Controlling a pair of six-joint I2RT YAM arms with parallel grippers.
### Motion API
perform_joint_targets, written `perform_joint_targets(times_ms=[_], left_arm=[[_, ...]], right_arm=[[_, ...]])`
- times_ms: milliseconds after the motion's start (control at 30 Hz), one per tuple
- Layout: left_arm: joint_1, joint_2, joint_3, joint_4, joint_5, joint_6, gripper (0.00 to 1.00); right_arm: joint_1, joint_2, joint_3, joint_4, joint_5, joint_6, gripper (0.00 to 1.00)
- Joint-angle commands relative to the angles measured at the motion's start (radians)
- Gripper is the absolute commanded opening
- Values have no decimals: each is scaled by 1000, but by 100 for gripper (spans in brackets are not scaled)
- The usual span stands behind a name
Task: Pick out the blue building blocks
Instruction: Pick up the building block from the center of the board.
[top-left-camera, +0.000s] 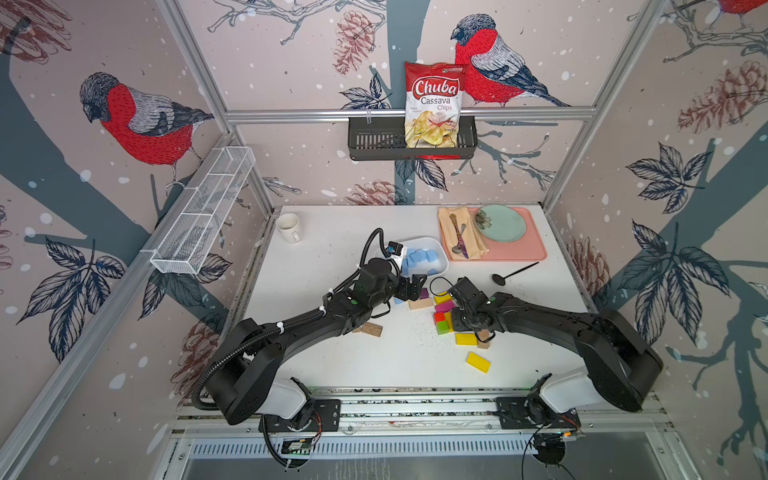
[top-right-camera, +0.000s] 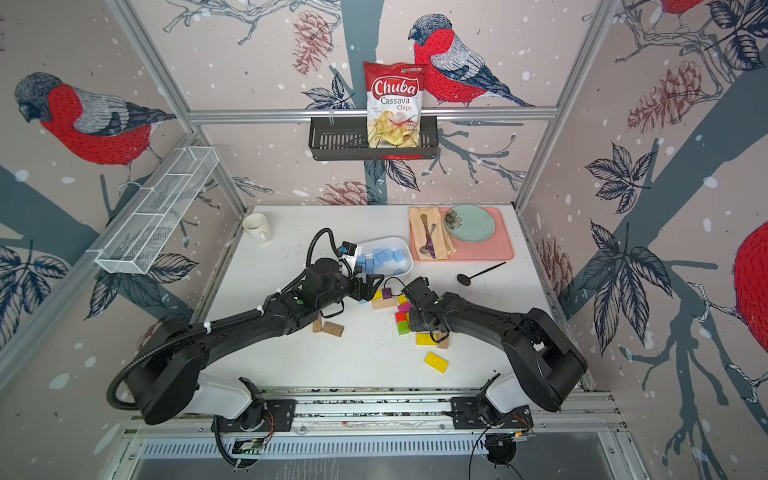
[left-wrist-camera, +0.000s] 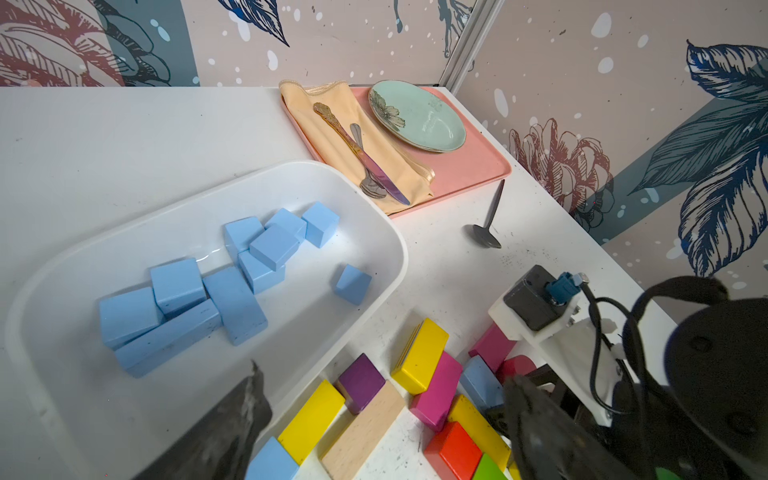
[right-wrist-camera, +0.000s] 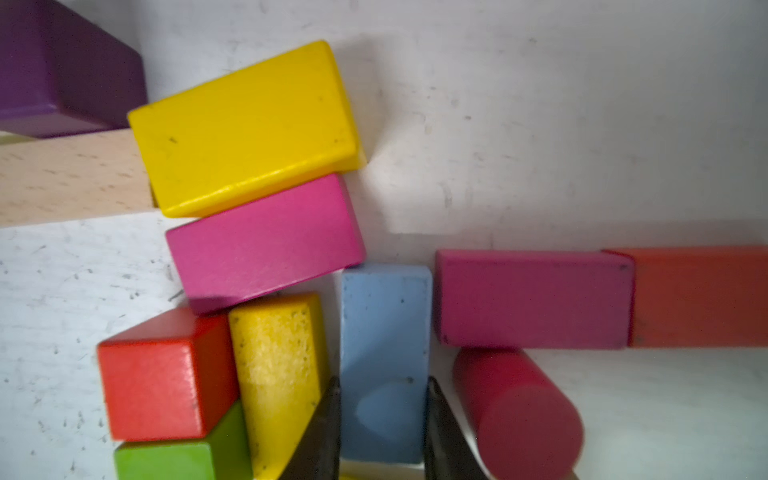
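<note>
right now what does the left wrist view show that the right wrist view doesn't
Only the left wrist view: the white plastic bin holding light blue wooden blocks, the pink tray with the pale green plate, and the black spoon on the table.
Only the right wrist view: the right gripper shut on a light blue rectangular block, clamping its long sides.
Both: that blue block, plus the yellow block, pink block, purple block and plain wooden bar of the loose pile.
</note>
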Motion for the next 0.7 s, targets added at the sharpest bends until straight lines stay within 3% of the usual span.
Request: perform_joint_targets(times_ms=[0, 333, 667], left_arm=[[-1, -14, -7, 61, -29, -2, 92], [0, -51, -34, 60, -90, -6, 91], [1, -91, -60, 54, -125, -7, 91]], right_arm=[[1, -37, 13, -10, 13, -14, 16], [-22, -134, 129, -56, 40, -89, 16], [-74, 55, 412, -55, 33, -231, 16]])
